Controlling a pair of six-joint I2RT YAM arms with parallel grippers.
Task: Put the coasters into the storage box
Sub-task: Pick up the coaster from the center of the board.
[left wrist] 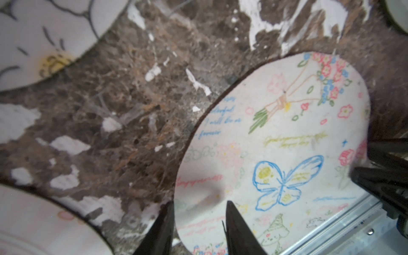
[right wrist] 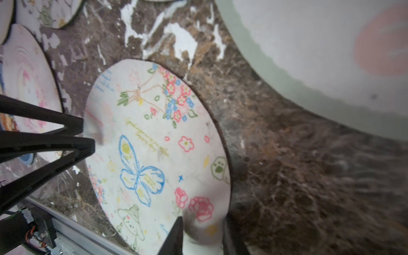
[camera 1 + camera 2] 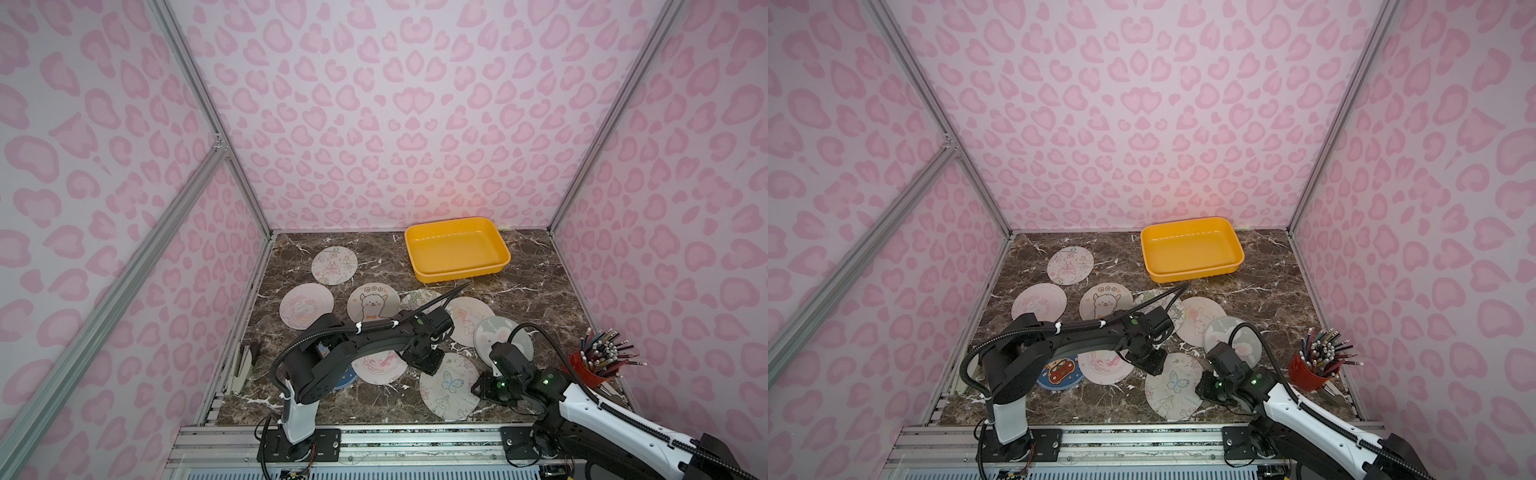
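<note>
Now, my left gripper (image 1: pixel 199 212): jaws part open at butterfly coaster (image 3: pixel 451 386) rim, lower centre of frame; my right gripper (image 1: pixel 362 157) at opposite rim, grip unclear. Lift level, carry to storage box (image 3: pixel 461 274) mid-frame, clear its wall.

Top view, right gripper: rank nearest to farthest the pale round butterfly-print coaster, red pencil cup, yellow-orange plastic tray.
1. pale round butterfly-print coaster: at the right gripper fingertips, front centre.
2. red pencil cup: off to the arm's right, front corner.
3. yellow-orange plastic tray: far back, clearly farthest.
</note>
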